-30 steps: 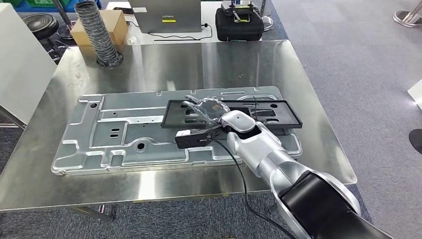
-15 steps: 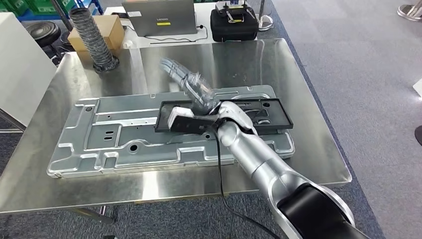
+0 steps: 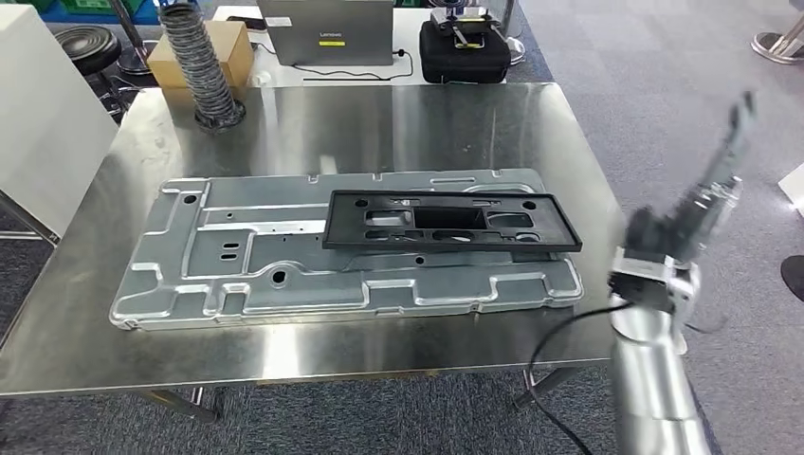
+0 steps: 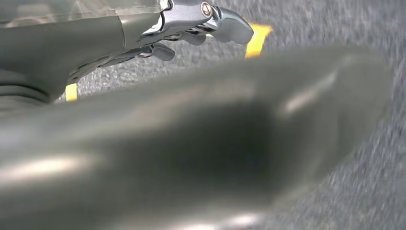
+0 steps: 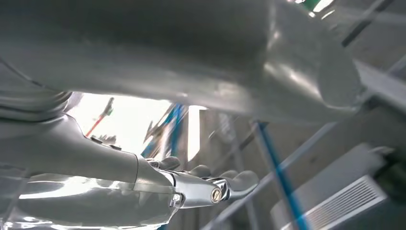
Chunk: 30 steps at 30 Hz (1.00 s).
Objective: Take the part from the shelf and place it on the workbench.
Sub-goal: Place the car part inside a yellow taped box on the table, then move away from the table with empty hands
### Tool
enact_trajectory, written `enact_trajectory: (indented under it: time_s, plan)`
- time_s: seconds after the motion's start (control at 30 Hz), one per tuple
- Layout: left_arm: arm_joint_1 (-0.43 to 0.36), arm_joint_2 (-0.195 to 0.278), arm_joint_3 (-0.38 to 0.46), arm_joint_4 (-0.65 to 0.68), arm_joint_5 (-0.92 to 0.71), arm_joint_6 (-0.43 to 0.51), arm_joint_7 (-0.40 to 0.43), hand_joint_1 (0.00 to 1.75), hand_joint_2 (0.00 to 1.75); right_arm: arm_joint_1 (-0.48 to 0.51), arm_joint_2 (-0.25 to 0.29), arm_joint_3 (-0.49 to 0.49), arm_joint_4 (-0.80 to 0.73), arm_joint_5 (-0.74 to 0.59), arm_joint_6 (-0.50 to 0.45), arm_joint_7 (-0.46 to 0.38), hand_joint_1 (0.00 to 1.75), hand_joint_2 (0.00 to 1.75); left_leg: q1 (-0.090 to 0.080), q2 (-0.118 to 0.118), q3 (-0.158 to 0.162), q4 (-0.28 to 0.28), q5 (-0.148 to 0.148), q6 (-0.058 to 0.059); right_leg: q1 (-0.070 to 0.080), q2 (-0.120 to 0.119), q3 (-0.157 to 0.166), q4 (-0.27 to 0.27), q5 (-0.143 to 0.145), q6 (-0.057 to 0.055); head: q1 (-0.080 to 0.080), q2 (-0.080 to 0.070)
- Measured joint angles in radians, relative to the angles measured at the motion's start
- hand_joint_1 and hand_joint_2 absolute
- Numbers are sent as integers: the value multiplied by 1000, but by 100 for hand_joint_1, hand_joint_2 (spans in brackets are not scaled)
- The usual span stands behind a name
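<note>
Two hands, neither holding anything as far as I can see. Right hand (image 3: 706,204) is raised off the right end of the workbench (image 3: 398,128), clear of the edge, heavily blurred in head view. Right wrist view shows its fingers (image 5: 239,182) extended with nothing between them, so I read it as spread and empty. Left hand (image 4: 191,28) hangs over grey carpet with yellow floor tape beside it; fingers look loosely curled, nothing in them, but whether it's wide or closed I cannot tell.

Black part (image 3: 450,220) is well apart from the right hand, off toward the bench centre. It lies flat on the large stamped metal plate (image 3: 237,275), long edge parallel to the plate's long edge, sitting on the plate's right half. My read: it's laid on the plate because that's the mating or fixture surface, and flat keeps it stable with no grip needed. Placement looks done; the arm's pose suits clearing away from the bench.

Containers, all at the far side of the bench from the hand: cardboard box (image 3: 204,57), contents not visible, with a ribbed grey hose (image 3: 201,66) standing in front of it; black case (image 3: 462,47) with something on top, too small to tell. Laptop (image 3: 327,28) sits between them
</note>
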Motion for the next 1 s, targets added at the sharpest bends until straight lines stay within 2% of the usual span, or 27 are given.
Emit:
enact_trajectory:
  time_s: [0.07,0.1,0.13,0.17,0.2,0.27,0.3,0.33,0.4,0.43,0.47,0.5,0.57,0.6,0.63,0.67,0.7,0.73,0.77,0.8,0.83,0.87,0.9,0.93,0.97,1.0]
  plan:
    - [0,0,15,0,1,1,-1,0,0,107,-18,-100,-23,-28,0,-24,0,0,-3,0,-11,0,7,8,-2,1,-47,130,-78,6,2,0]
    - [1,0,22,0,1,0,-1,0,0,162,-23,-145,-28,-33,-3,-28,0,0,-4,0,-18,0,11,10,-3,1,-60,177,-98,8,2,0]
    - [2,0,28,0,0,-2,-2,0,0,216,-25,-184,-32,-33,-7,-29,0,0,-5,0,-25,1,15,9,-5,1,-55,189,-98,9,2,0]
    - [4,0,33,0,-2,-3,-3,0,0,268,-25,-219,-35,-28,-14,-29,0,0,-6,0,-32,4,20,8,-6,0,-30,162,-81,8,3,0]
    - [5,0,37,0,-4,-4,-5,0,0,313,-25,-249,-38,-17,-23,-29,0,0,-6,0,-39,6,24,5,-7,0,13,100,-55,7,2,0]
    - [6,0,42,-1,-10,-5,-11,0,0,388,-20,-296,-42,19,-38,-29,0,0,-8,1,-49,11,32,-3,-5,-1,107,-41,-21,0,2,0]
    - [6,1,46,-1,-13,-5,-15,0,0,418,-14,-316,-43,40,-41,-29,0,0,-9,3,-50,13,36,-8,-3,-1,134,-83,-14,-4,2,0]
    - [7,1,49,-2,-16,-6,-19,0,0,443,-7,-335,-42,60,-40,-29,0,0,-10,4,-49,12,41,-14,0,-1,145,-100,-13,-9,2,0]
    - [8,1,55,-2,-23,-8,-24,0,0,482,20,-373,-41,106,-28,-28,0,0,-11,5,-48,9,51,-28,1,0,136,-102,0,-22,4,0]
    - [9,2,56,-2,-26,-10,-26,0,0,497,36,-394,-40,130,-15,-28,0,0,-10,5,-52,15,40,-34,-1,-1,129,-103,9,-30,4,0]
    - [11,3,58,-2,-30,-12,-27,0,0,509,55,-414,-39,155,1,-29,0,0,-10,6,-60,34,12,-40,-3,-3,119,-106,19,-39,3,0]
    - [13,3,60,-2,-34,-14,-27,0,0,521,73,-433,-38,176,19,-29,0,0,-9,6,-72,73,-34,-44,-5,-4,107,-107,30,-45,2,0]
    - [15,4,62,-2,-42,-16,-25,0,0,540,107,-470,-35,210,50,-30,0,0,-8,7,-101,197,-139,-52,-3,-5,79,-106,51,-52,0,0]
    - [15,4,63,-2,-46,-17,-24,0,0,549,124,-487,-33,223,62,-30,0,0,-8,7,-107,256,-166,-54,-1,-5,63,-104,63,-53,0,0]
    - [15,4,64,-2,-48,-18,-23,0,0,557,140,-503,-31,234,70,-30,0,0,-8,7,-99,291,-169,-55,1,-5,47,-102,74,-53,0,0]
    - [15,5,66,-3,-50,-18,-22,0,0,564,153,-516,-28,242,75,-30,0,0,-9,7,-76,292,-150,-53,2,-5,31,-100,84,-52,0,0]
    - [15,5,68,-3,-52,-19,-21,0,0,570,166,-529,-26,249,79,-30,0,0,-10,7,-34,256,-121,-49,4,-5,17,-97,93,-51,0,0]
    - [14,5,70,-4,-53,-20,-20,0,0,575,177,-540,-23,256,84,-30,0,0,-12,6,22,192,-100,-43,5,-5,6,-94,102,-50,0,0]
    - [13,6,71,-4,-56,-21,-20,0,0,578,188,-550,-21,266,90,-30,0,0,-15,6,83,108,-97,-36,7,-4,-3,-92,111,-47,0,0]
    - [12,6,72,-5,-59,-24,-20,0,0,580,198,-562,-18,277,98,-30,0,0,-18,6,132,37,-105,-29,8,-4,-9,-90,120,-43,1,0]
    - [10,7,73,-6,-63,-26,-21,0,0,582,209,-574,-14,288,107,-30,0,0,-22,6,163,-15,-116,-23,8,-4,-12,-91,130,-38,1,0]
    - [10,7,74,-6,-67,-30,-21,0,0,583,219,-586,-9,297,116,-30,0,0,-25,6,175,-42,-122,-17,7,-4,-14,-93,140,-32,1,0]
    - [10,7,75,-6,-70,-33,-21,0,0,583,228,-600,-3,304,125,-30,0,0,-26,6,171,-48,-115,-11,6,-5,-14,-98,150,-25,1,0]
    - [11,5,76,-6,-72,-35,-21,0,0,584,235,-615,5,307,134,-30,0,0,-25,9,163,-52,-103,-4,4,-3,-17,-97,148,-19,0,0]
    - [11,3,77,-6,-74,-37,-21,0,0,584,241,-631,15,309,144,-30,0,0,-23,12,155,-56,-90,5,3,-1,-24,-84,127,-14,1,0]
    - [12,1,78,-6,-76,-38,-20,0,0,584,244,-648,29,310,154,-30,0,0,-20,15,143,-59,-76,11,1,0,-35,-51,87,-8,3,0]
